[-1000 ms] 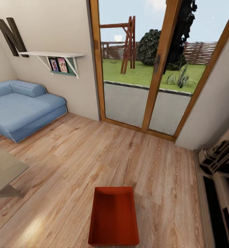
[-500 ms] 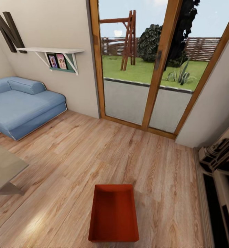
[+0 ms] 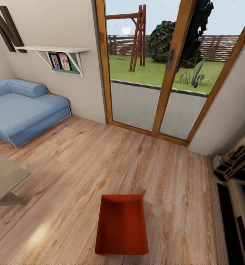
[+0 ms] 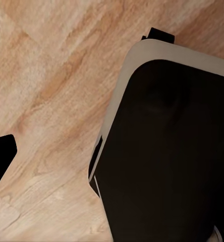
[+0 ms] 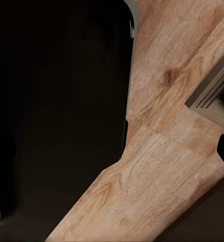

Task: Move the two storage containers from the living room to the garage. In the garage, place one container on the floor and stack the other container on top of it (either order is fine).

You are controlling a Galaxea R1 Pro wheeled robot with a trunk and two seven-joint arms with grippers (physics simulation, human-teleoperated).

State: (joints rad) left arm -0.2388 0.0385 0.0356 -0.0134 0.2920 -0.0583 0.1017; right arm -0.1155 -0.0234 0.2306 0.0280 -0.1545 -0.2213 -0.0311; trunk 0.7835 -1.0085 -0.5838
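Head view: one orange-red storage container (image 3: 121, 225) sits on the wood floor (image 3: 82, 165) of the living room, dead ahead. Grippers' state — cannot tell. Risk: rolling on could nudge it, thin walls making a fumbled grasp likely.

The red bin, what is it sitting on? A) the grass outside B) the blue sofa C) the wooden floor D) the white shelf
C: the red bin rests flat on the wooden floor, in front of the glass doors and well away from the blue sofa.
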